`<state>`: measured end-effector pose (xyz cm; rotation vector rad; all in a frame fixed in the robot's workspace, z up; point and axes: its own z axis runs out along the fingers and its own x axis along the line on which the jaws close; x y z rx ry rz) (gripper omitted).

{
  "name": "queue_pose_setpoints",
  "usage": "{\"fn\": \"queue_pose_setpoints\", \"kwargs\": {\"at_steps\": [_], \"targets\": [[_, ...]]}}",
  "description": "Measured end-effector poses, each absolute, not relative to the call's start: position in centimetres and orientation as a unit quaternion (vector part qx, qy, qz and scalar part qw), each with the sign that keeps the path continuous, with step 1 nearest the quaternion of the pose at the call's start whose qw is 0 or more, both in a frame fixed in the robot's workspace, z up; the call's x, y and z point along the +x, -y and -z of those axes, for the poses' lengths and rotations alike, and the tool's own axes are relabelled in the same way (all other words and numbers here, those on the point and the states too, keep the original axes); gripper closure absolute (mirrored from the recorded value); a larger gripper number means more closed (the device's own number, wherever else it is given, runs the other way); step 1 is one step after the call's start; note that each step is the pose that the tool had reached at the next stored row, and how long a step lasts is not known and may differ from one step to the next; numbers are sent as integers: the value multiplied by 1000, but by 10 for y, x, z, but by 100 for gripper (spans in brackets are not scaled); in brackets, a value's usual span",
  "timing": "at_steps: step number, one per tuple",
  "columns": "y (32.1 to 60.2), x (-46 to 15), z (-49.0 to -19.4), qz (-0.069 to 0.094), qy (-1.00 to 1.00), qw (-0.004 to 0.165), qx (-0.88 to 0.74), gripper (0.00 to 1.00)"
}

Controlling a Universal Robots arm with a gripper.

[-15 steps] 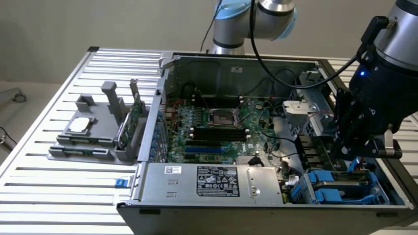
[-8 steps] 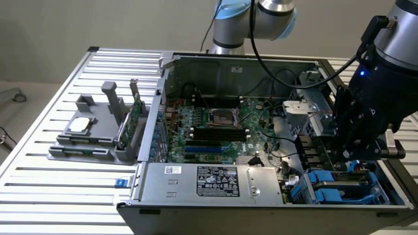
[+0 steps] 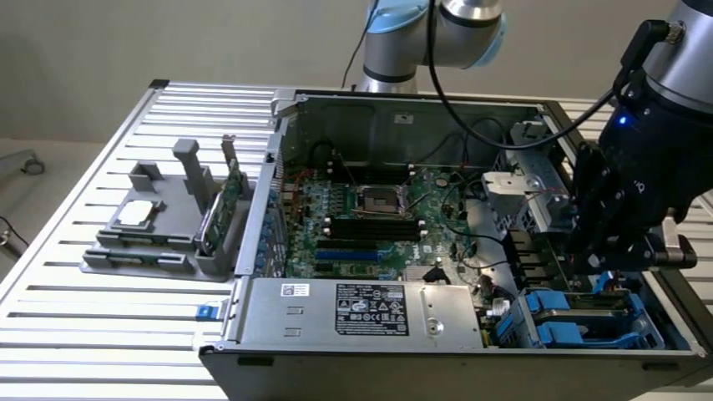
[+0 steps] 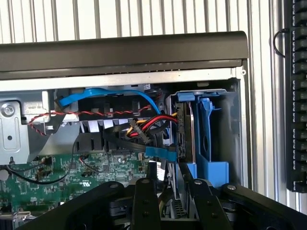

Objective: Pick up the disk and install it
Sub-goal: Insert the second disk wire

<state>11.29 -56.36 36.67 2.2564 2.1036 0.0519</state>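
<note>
The disk (image 3: 590, 311) stands on edge in the blue drive bay (image 3: 557, 322) at the near corner of the open computer case, on the exterior view's right. Its blue carrier bracket (image 4: 206, 136) frames the grey drive edge (image 4: 185, 132), and red, yellow and blue cables (image 4: 151, 124) meet that edge. My black gripper (image 3: 607, 276) hangs beside this bay. In the wrist view my gripper (image 4: 172, 203) has its two fingers (image 4: 145, 201) apart, with a narrow grey edge between them. I cannot tell whether the fingers touch that edge.
The motherboard (image 3: 368, 217) fills the case floor, with the power supply box (image 3: 368, 309) at the near wall. On the exterior view's left, a grey holder (image 3: 145, 242) carries a square processor chip (image 3: 136, 213) and an upright green card (image 3: 229, 209). The slatted table (image 3: 89, 334) surrounds the case.
</note>
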Motion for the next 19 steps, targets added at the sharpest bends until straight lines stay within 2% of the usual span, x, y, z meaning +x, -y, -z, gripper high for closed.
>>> {"fn": "queue_pose_setpoints", "kwargs": {"at_steps": [13,15,17,19], "targets": [[564,116,-367,-18,-682,26,731,69],[564,116,-367,-19,-681,26,731,71],[564,116,-367,-19,-681,25,731,83],[564,116,-367,-20,-681,25,731,84]]}}
